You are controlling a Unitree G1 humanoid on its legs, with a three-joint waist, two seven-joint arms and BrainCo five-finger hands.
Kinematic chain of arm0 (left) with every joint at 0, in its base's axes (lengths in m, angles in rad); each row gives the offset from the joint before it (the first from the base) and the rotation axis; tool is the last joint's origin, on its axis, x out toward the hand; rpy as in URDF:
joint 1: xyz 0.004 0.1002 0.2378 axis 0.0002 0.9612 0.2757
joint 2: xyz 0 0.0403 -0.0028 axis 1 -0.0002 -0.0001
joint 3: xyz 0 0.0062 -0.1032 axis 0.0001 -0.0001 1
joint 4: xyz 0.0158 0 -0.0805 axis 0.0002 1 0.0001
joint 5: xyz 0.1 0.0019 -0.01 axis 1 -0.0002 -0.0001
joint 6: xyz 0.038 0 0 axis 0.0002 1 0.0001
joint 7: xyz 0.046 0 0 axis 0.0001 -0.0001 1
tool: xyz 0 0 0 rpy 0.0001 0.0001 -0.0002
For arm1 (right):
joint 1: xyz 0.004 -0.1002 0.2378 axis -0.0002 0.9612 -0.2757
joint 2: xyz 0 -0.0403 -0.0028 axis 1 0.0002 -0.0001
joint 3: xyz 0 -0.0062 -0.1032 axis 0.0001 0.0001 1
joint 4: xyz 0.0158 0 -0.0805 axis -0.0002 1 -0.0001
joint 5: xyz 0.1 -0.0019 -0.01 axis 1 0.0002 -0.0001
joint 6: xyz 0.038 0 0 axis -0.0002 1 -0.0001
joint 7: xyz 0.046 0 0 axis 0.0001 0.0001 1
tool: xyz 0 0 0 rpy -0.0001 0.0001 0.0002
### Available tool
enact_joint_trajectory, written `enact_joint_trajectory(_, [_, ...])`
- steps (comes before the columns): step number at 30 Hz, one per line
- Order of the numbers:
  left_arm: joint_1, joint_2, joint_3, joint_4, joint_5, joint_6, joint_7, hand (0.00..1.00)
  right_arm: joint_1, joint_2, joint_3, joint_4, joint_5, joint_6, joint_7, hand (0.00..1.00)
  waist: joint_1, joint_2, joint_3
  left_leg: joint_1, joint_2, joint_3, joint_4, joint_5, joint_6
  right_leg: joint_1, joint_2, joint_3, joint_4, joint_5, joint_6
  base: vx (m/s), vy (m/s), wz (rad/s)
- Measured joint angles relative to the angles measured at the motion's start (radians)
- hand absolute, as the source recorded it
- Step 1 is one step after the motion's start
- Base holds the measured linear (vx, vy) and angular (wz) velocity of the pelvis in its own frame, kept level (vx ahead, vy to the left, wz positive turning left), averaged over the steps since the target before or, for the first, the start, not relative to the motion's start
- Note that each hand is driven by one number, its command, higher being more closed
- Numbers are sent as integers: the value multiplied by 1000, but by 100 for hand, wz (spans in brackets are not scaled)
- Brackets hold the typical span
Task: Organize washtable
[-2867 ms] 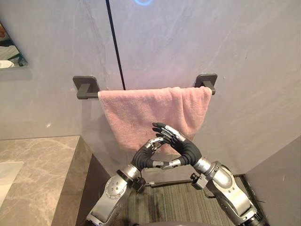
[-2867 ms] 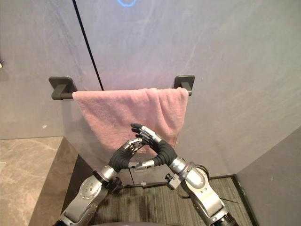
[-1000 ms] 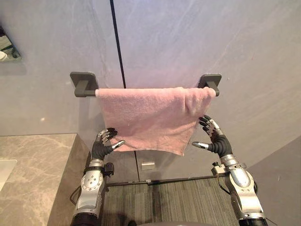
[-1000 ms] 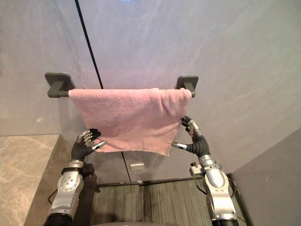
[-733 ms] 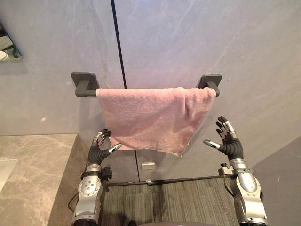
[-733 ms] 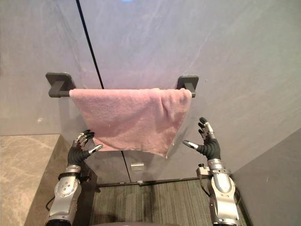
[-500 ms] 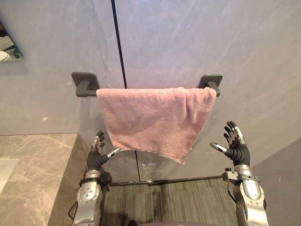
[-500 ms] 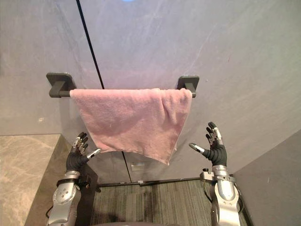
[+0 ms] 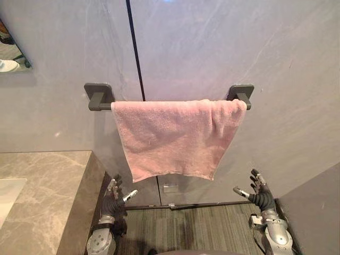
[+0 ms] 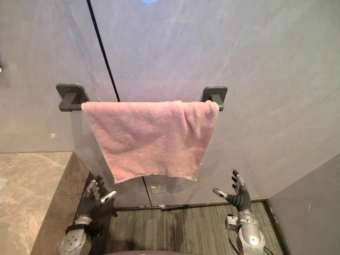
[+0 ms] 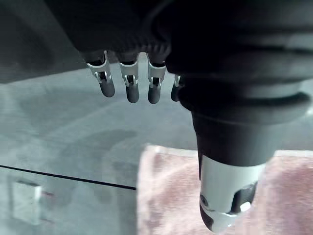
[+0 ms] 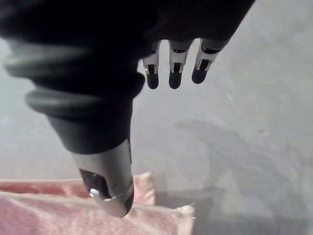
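Pink towel (image 9: 175, 138) hangs over the wall bar (image 9: 100, 97), long axis 9-to-3, hem above both hands.
Left hand (image 9: 112, 192) at towel's 7 o'clock, right hand (image 9: 260, 195) at 5; both spread, empty, off the cloth. Left looks nearer the hem.

Left hand (image 11: 131, 87), fingers straight and empty, before grey wall (image 11: 58, 127) and pink towel (image 11: 166, 196).

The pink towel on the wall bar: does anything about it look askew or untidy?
Slightly. The pink towel sits off-centre on the bar, bunched in folds against the right bracket, while its left edge slants inward. The left hand and the right hand are open below it, apart from it.
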Motion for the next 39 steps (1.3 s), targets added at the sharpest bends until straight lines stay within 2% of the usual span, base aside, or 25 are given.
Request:
enact_joint_trajectory(8, [-2,0,-4,278,10,38,24,0,-29,0,42,294,-32,18,-24,0,1,0,2,2,2,5,-1,0,0,1,1,2,1,-1,-1,0,0,0])
enact_joint_trajectory(18, [-41,-1,-15,464,43,53,61,0,-49,0,46,545,-63,49,-48,0,22,11,15,11,2,15,-6,-1,-1,1,1,13,8,-2,0,0,0,-2])
enact_joint_trajectory(20, [-52,-1,-14,482,60,53,72,0,-61,0,46,572,-73,51,-63,0,22,4,25,12,2,15,-6,-2,-2,0,0,15,12,-4,2,0,0,0])
enact_joint_trajectory(32, [-102,2,-14,544,80,52,91,0,-121,2,46,662,-78,59,-85,0,23,10,54,9,1,31,-1,-15,-4,-9,-1,30,8,-9,4,23,-2,-4])
enact_joint_trajectory(36, [-121,9,-14,558,83,52,92,0,-138,2,47,664,-78,66,-85,0,24,1,66,13,2,37,0,-21,-11,-2,1,32,-2,-9,4,41,-12,-4])
enact_joint_trajectory(39, [-128,5,-14,556,83,52,102,0,-167,-3,47,664,-78,67,-86,0,31,5,78,16,11,82,1,-31,-10,-50,4,78,54,-28,0,-6,-2,-44])
